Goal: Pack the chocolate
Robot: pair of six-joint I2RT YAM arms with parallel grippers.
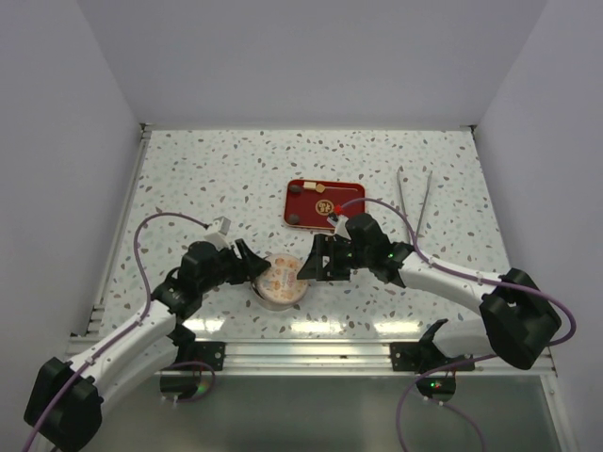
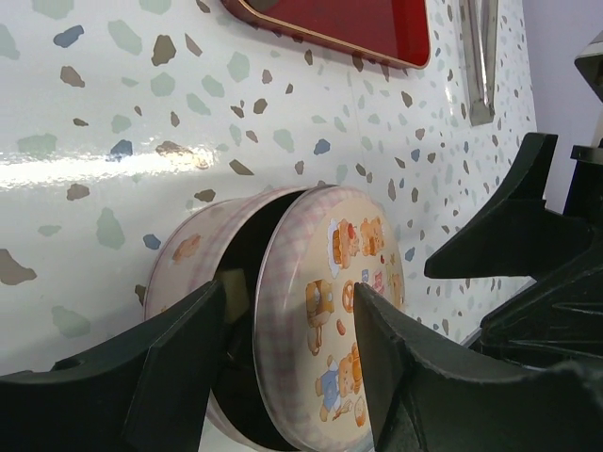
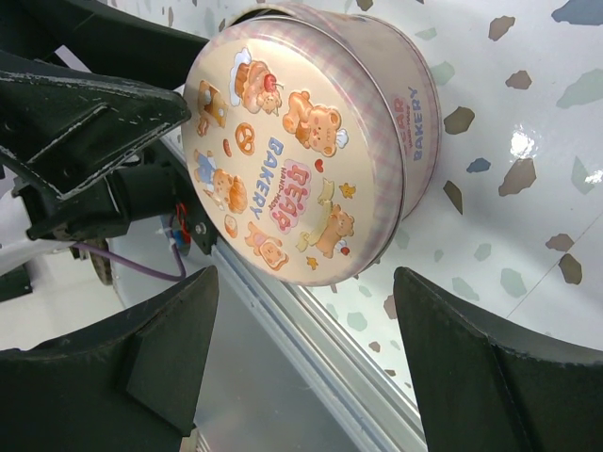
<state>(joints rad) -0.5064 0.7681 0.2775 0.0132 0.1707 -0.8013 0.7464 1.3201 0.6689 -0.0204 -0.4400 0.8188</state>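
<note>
A round pink tin (image 1: pixel 281 281) printed with bears stands near the table's front edge. Its lid (image 2: pixel 330 282) is tilted up off the base (image 2: pixel 179 254), showing a dark interior with a pale piece (image 2: pixel 235 285) inside. My left gripper (image 2: pixel 290 292) straddles the raised lid edge and is part open around the lid, one finger under it and the other on its printed face. My right gripper (image 3: pixel 306 301) stands wide open just right of the tin, with nothing between its fingers. Dark chocolate pieces (image 1: pixel 299 189) lie in the red tray (image 1: pixel 325 202) farther back.
Metal tongs (image 1: pixel 415 198) lie to the right of the red tray. An aluminium rail (image 1: pixel 311 353) runs along the table's near edge, right in front of the tin. White walls close in the left, right and back.
</note>
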